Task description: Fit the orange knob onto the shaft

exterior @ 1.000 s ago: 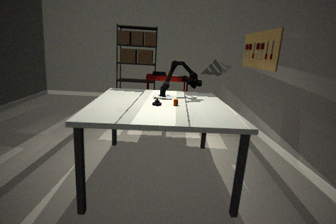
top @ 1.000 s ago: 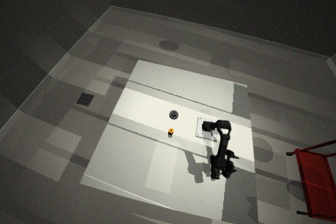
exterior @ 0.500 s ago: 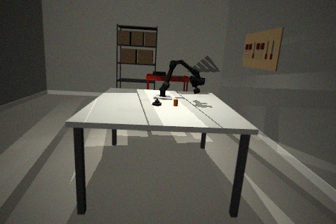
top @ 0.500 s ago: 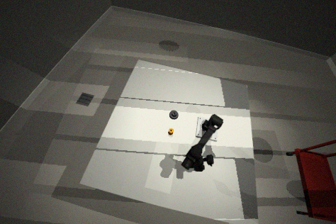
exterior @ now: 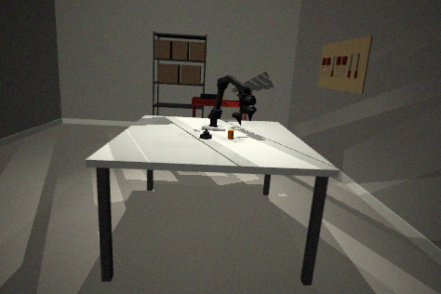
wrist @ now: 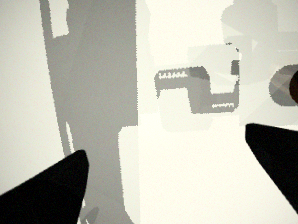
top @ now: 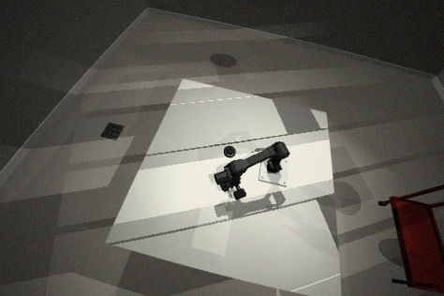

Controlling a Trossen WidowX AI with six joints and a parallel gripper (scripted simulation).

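Note:
The orange knob (exterior: 231,134) stands upright on the table, right of the dark round pedestal (top: 229,151) (exterior: 206,135) in the exterior view. Its shaft shows as a small stub on top; its flat side cannot be made out. The knob is hidden under the arm in the top view. A dark brown edge, apparently the knob (wrist: 295,87), shows at the right border of the wrist view. My gripper (exterior: 245,121) (wrist: 167,145) is open and empty, above the table, behind and to the right of the knob in the exterior view.
The white table (top: 164,197) (exterior: 140,149) carries the arm's pale base plate (top: 267,179). Hard shadow bands cross it, and the arm's shadow fills part of the wrist view. A red cart (top: 419,239) and a shelf (exterior: 180,60) stand beyond the table.

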